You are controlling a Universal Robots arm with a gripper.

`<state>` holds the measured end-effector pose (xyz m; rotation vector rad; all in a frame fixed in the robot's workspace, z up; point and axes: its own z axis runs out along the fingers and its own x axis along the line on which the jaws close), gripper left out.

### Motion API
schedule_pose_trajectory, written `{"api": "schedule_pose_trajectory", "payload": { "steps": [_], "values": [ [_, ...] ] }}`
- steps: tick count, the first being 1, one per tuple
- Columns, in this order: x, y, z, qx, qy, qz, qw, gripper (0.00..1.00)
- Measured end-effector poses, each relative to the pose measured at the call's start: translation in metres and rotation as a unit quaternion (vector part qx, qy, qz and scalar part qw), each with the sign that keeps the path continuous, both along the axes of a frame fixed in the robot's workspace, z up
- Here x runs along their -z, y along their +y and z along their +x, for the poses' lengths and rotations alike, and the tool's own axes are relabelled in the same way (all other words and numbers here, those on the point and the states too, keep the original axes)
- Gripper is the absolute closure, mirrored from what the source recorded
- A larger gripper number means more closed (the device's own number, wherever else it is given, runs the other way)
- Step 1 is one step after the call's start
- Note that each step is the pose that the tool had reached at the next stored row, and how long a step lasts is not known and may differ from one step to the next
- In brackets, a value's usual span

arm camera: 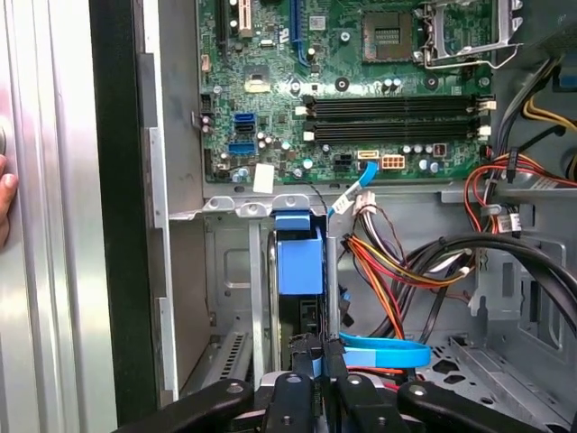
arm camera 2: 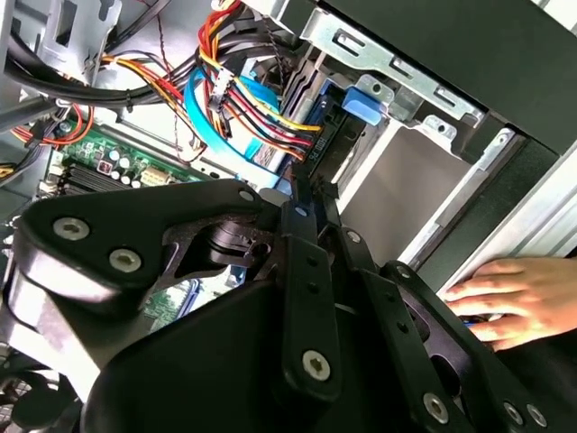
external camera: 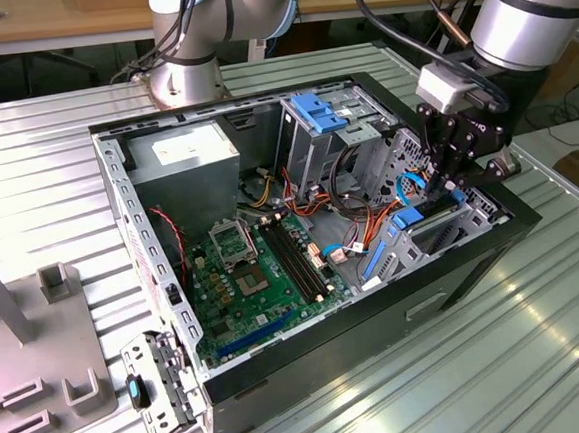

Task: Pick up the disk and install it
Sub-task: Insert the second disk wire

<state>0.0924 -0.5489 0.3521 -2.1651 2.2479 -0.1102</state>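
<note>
Black gripper [arm camera 2: 302, 194] linkage sits closest in both wrist views. Its fingers [arm camera: 309, 361] are drawn nearly together and pinch the near edge of the disk [arm camera: 297, 262], which stands edge-on w/ its blue carrier rail facing the camera. The disk sits in the narrow bay at the case's front corner, between a grey metal bay wall and a loose cable bundle [arm camera: 397, 262] of red, orange, yellow and black wires. A flat blue data cable [arm camera: 383, 352] curls just beside the fingers.

Beyond the bay lies the green motherboard [arm camera: 361, 90], w/ black memory slots [arm camera: 397, 117] and an open CPU socket [arm camera: 464, 32]. Board markings and a small white sticker are too small to read.

In the exterior view the arm reaches down into the open black PC case [external camera: 160, 287] at the exterior view's right. A silver drive cage w/ a fixed blue latch [external camera: 316, 109] stands at the case's far side. The power supply [external camera: 184, 155] in the far corner carries a white label, print not legible.

A person's hand [arm camera 2: 514, 298] rests outside the case wall. The case lies on a ribbed metal table [external camera: 432, 366]. A grey fixture [external camera: 29, 347] stands at the exterior view's left, and a small metal bracket [external camera: 157, 382] lies near the case's corner.
</note>
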Motion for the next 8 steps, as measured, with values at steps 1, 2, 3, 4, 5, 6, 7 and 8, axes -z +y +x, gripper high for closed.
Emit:
{"api": "schedule_pose_trajectory", "payload": {
  "steps": [1,2,3,4,5,6,7,8],
  "values": [
    [0.0004,0.0000,0.0000,0.003,0.0000,0.0000,1.0000,0.84],
    [0.0008,0.0000,0.0000,0.005,-0.0001,-0.0001,1.0000,0.84],
    [0.0012,0.0003,0.0001,0.005,-0.0002,0.0000,1.0000,0.84],
    [0.0017,0.0007,0.0001,0.005,-0.0003,0.0000,1.0000,0.84],
    [0.0022,0.0009,0.0001,0.005,-0.0005,0.0001,1.0000,0.84],
    [0.0025,0.0010,0.0001,0.005,-0.0006,0.0000,1.0000,0.84],
    [0.0031,0.0012,0.0002,0.006,-0.0011,0.0000,1.0000,0.84],
    [0.0036,0.0014,0.0001,0.006,-0.0019,0.0000,1.0000,0.84]
  ]
}}
